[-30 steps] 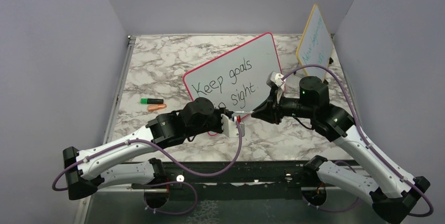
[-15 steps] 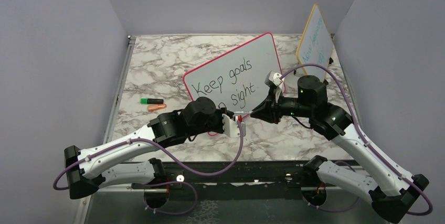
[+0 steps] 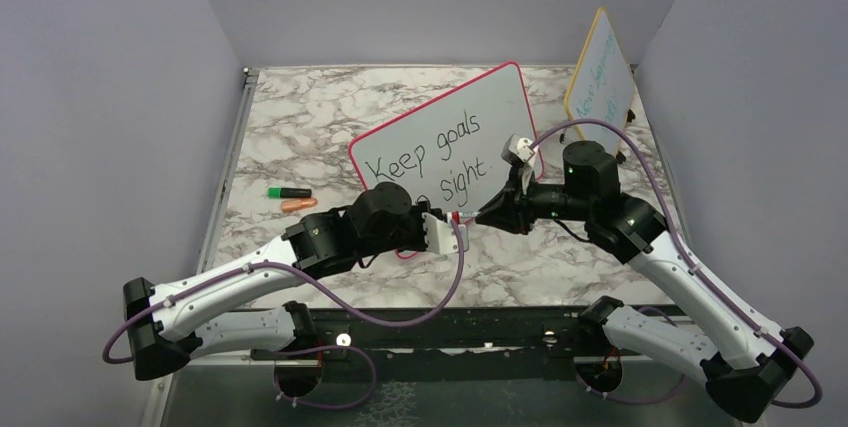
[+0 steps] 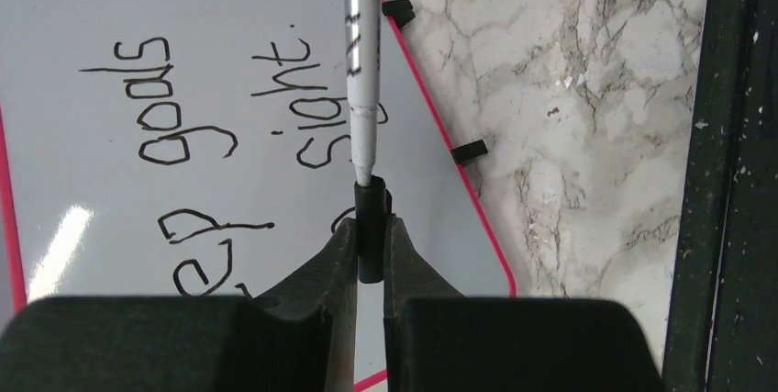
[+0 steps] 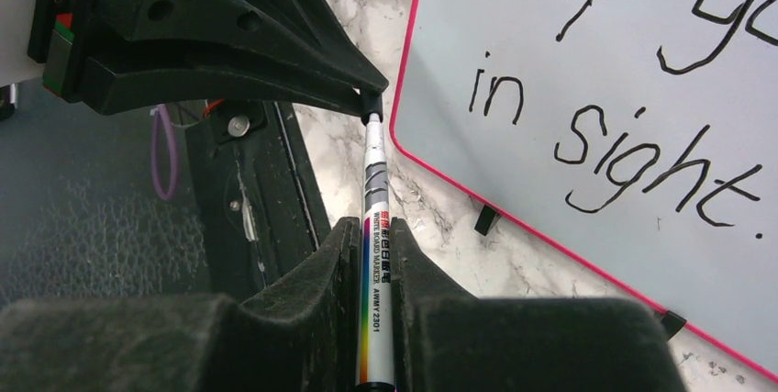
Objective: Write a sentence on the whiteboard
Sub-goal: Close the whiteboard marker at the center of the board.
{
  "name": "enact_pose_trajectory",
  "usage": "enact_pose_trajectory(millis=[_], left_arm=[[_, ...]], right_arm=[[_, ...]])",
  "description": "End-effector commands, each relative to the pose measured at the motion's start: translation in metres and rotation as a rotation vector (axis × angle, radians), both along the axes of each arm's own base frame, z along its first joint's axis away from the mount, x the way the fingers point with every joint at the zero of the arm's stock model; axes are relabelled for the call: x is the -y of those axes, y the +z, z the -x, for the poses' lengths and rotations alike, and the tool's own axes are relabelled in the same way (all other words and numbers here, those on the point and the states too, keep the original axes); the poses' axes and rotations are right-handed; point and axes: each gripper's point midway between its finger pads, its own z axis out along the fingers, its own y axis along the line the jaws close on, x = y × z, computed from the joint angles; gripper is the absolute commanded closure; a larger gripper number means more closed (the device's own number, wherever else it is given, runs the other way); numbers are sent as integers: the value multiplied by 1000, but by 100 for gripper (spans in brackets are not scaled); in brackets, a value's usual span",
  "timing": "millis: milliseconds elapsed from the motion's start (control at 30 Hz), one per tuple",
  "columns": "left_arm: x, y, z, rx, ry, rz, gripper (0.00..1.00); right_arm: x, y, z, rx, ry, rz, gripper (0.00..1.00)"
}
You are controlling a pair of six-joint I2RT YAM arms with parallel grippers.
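Top external: whiteboard [image 3: 470,107] rested mid-table [image 3: 300,117], sentence [image 3: 430,152] complete. Probably light, stiff and slick-faced; the ink would smear, so best taken by the frame. Right gripper [image 5: 374,227] clamped the marker [image 5: 374,181] barrel; left gripper [image 4: 371,227] pinched its cap [image 4: 370,199].

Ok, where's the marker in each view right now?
Top external: marker at centre, between left gripper and right gripper.
Left wrist: top centre, running down into the black cap.
Right wrist: bottom centre, pinched between the fingers.
Shared landmark: the word sight on the whiteboard.
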Motion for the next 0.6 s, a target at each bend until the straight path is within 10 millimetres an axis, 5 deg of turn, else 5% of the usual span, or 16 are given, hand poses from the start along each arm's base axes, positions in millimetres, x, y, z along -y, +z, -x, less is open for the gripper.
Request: enact_pose_trajectory(millis=[0, 200, 567], left_arm=[[23, 48, -2, 11, -18, 193, 100], [19, 47, -14, -3, 33, 198, 100], [33, 43, 2, -27, -108, 161, 100]], right_arm=[[-5, 3, 4, 8, 53, -14, 99], [-5, -1, 4, 1, 56, 1, 100], [-13, -13, 0, -59, 86, 36, 100]])
